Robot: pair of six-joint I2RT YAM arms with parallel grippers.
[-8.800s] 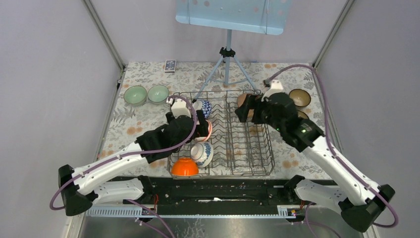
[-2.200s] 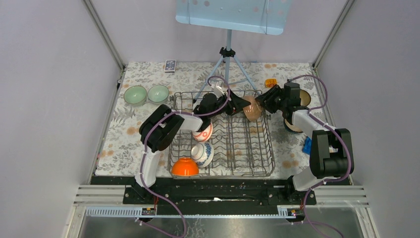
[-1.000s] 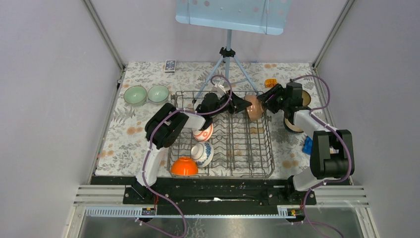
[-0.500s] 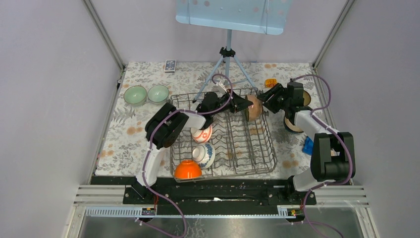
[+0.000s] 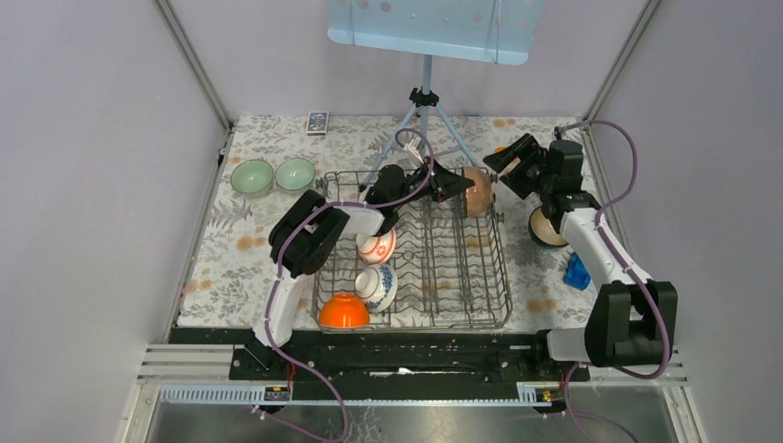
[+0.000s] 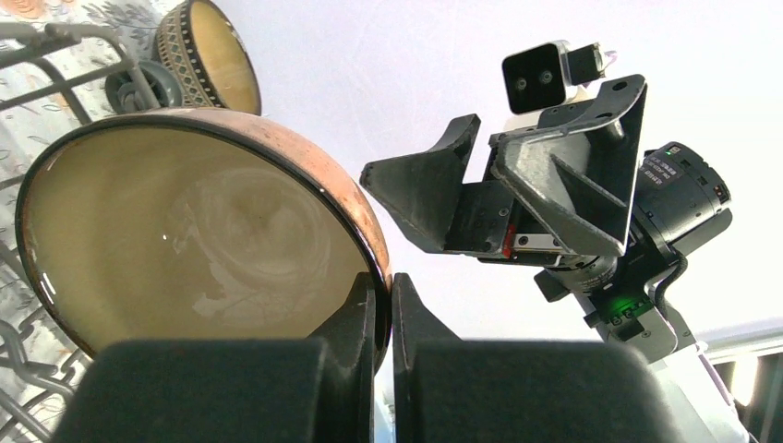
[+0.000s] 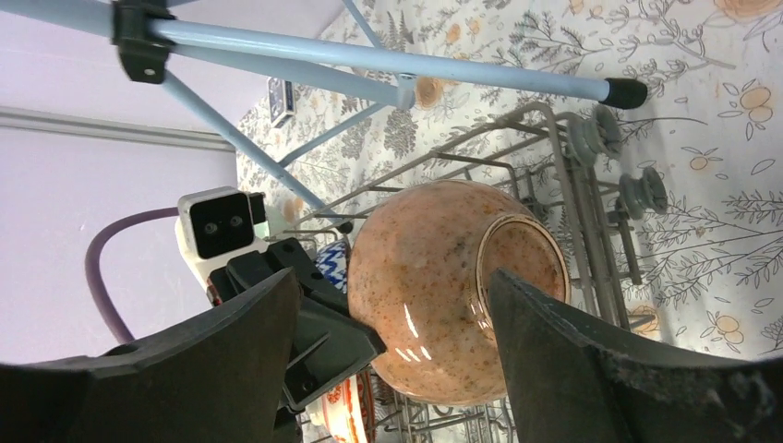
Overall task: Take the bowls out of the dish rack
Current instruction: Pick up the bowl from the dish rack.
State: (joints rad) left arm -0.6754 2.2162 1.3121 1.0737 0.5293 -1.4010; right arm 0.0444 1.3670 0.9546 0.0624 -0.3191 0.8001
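A speckled orange-brown bowl (image 5: 479, 193) with a tan inside (image 6: 185, 249) hangs over the back right corner of the dish rack (image 5: 462, 305). My left gripper (image 5: 458, 188) is shut on its rim (image 6: 380, 293). My right gripper (image 5: 511, 170) stands open just right of the bowl, its fingers (image 7: 591, 369) apart from the bowl's underside (image 7: 425, 277). In the rack's left side sit a red-and-white bowl (image 5: 379, 247), a blue-and-white bowl (image 5: 378, 287) and an orange bowl (image 5: 344, 311).
Two pale green bowls (image 5: 251, 177) rest on the cloth at the left. A dark brown bowl (image 5: 546, 229) sits right of the rack, with a blue object (image 5: 578, 271) nearer. A tripod stand (image 5: 423, 120) straddles the rack's back edge; a deck of cards lies far back.
My left gripper has shut on the bowl's rim. My right gripper has opened wider and drawn back to the right, off the bowl. The rack tilted briefly and lies level again.
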